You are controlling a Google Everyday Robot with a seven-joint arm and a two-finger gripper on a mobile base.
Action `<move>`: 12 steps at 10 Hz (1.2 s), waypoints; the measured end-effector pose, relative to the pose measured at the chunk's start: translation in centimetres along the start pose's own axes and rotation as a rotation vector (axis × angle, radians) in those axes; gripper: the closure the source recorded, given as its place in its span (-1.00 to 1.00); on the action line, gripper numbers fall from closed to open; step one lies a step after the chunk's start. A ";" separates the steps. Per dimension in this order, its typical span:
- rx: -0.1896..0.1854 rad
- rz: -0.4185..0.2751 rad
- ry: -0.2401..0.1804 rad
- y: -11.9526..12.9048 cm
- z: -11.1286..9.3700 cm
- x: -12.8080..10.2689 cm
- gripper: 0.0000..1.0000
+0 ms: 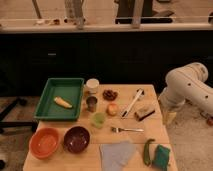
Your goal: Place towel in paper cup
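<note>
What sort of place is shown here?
Probably a lab or office kitchenette: a wooden table holding a bowl, a fork, the paper cup and the towel, with a dark counter behind. The gripper hangs open beside the table's right edge.

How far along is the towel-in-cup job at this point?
Done: nothing. The towel lies flat at the front of the table, and the paper cup stands apart near the back, beside the green tray. In hand: nothing; the claw hangs open off the table's right side. Left: reach, grasp, carry, drop in.
</note>
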 end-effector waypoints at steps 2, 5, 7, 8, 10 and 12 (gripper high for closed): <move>-0.002 -0.030 -0.023 0.7 -0.3 -0.5 -0.60; -0.011 -0.084 -0.031 3.5 -0.2 -2.8 -0.60; -0.010 -0.114 -0.019 4.6 0.2 -4.3 -0.60; -0.005 -0.128 -0.011 5.3 0.6 -5.0 -0.60; 0.007 -0.144 0.003 6.2 1.5 -6.3 -0.60; 0.019 -0.145 0.024 6.9 2.6 -7.3 -0.60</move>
